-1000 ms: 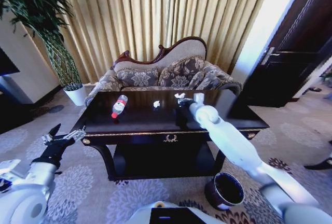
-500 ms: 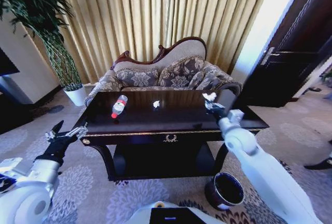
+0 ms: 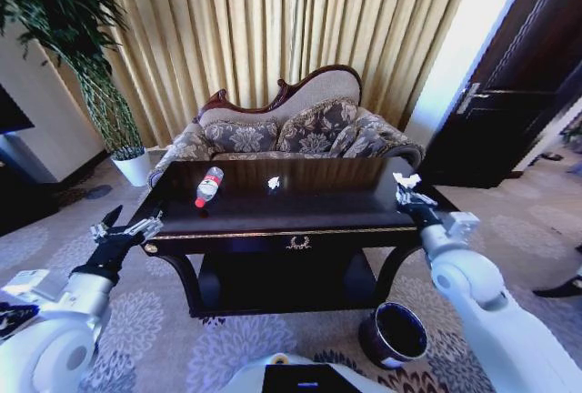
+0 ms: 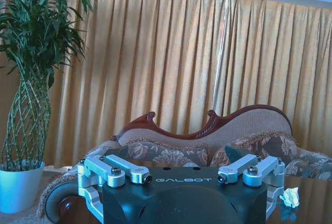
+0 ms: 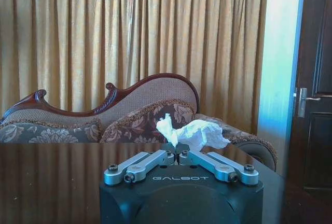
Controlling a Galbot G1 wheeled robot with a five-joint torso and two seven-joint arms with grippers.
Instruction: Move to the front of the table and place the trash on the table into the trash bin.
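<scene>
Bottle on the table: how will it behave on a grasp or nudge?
The bottle lies on its side on the glossy table, so a nudge will probably roll or slide it. It looks small, clear plastic: likely light, and may flex under a squeeze.

The word "GALBOT" is showing in pale capitals on the black housing of the left gripper (image 4: 181, 180). The same word is showing on the black housing of the right gripper (image 5: 177, 154). The bottle's (image 3: 208, 186) red label is not reading legibly.
</scene>
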